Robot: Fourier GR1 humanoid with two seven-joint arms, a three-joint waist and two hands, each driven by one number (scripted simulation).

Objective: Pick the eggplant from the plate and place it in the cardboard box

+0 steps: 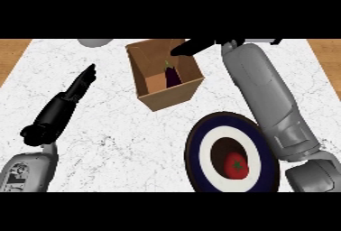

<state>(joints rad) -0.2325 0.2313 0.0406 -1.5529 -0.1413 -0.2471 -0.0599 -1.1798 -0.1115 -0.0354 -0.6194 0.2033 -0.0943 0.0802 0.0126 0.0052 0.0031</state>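
Nearest the viewer, a round plate (197, 149) with a dark blue rim, a white ring and a dark centre lies on the white marbled desk (113, 131) at lower right; a red tomato (236, 165) with a green stem sits in its centre. The grey right forearm runs beside the plate's right edge toward the far side. At left, the left robot hand (81, 82) rests above the desk with its fingers straight and together, holding nothing, pointing away from the viewer. Farther back stands an open cardboard box (154, 94), tilted in this view, with the dark purple eggplant (172, 76) lying inside it against the far right wall. The right robot hand (193, 46) is poised over the box's far rim, its dark fingers extended and empty, apart from the eggplant. A grey rounded object (95, 42) shows at the far edge, partly cut off.
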